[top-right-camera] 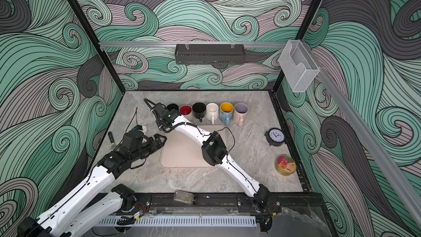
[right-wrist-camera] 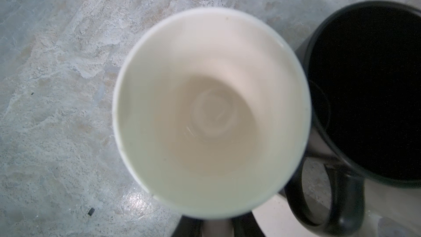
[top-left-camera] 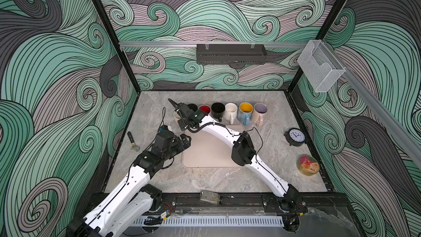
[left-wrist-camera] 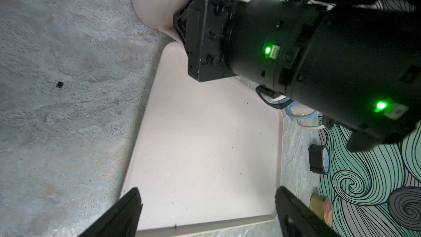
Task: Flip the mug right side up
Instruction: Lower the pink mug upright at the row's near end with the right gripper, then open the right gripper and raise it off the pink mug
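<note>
Cream mug (right-wrist-camera: 211, 110): upright, mouth up, at the left end of the mug row along the back of the surface (top-left-camera: 273, 160). Whether its base rests there cannot be told.
Wrench (top-left-camera: 133, 142): lies flat near the left edge of the surface, apart from everything else.
Left hand (top-left-camera: 188, 140): jaws spread wide with nothing between them, over the left edge of the tray (top-left-camera: 209, 153).
Right hand (right-wrist-camera: 217, 226): reaches across to the row's left end, jaws narrow, one finger on each side of the cream mug's handle.
Black mug (right-wrist-camera: 364, 87): just beside the cream mug, upright.
Other mugs: red-lined (top-left-camera: 205, 109), black (top-left-camera: 218, 108), white (top-left-camera: 230, 110), yellow-lined (top-left-camera: 246, 109) and lilac-lined (top-left-camera: 260, 109), all mouth up.
Clock (top-left-camera: 295, 136): near the right edge.
Tin (top-left-camera: 308, 164): nearer the front than the clock.
</note>
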Available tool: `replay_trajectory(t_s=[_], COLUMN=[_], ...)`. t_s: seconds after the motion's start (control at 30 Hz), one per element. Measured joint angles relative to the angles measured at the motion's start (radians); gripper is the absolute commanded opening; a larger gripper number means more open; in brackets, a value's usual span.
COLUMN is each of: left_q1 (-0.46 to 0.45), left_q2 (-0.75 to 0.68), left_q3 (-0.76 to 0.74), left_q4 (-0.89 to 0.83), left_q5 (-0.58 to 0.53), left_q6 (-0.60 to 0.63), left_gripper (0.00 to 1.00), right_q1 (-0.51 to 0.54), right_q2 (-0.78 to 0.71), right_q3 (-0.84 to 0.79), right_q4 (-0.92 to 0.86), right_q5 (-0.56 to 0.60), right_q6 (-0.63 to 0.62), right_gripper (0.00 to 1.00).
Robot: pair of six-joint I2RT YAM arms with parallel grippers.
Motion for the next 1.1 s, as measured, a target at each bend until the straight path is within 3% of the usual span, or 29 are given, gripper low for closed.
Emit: replay_trajectory(t_s=[0.27, 0.7, 0.9, 1.1], left_q1=[0.0, 0.0, 0.0, 0.0], left_q2=[-0.001, -0.015, -0.015, -0.013], left_q3=[0.0, 0.0, 0.0, 0.0], left_q4=[0.002, 0.0, -0.003, 0.0], left_q5=[0.0, -0.013, -0.047, -0.109], left_q6=[0.006, 0.034, 0.066, 0.096], left_gripper=[0.93, 0.94, 0.96, 0.98], right_q1=[-0.001, 0.001, 0.002, 0.0], right_q2=[0.0, -0.024, -0.166, -0.455], right_q3=[0.0, -0.039, -0.198, -0.465], right_q4=[0.01, 0.019, 0.028, 0.111], right_q5=[0.004, 0.013, 0.049, 0.086], right_q6=[0.001, -0.003, -0.014, -0.037], right_gripper=[0.34, 0.39, 0.41, 0.52])
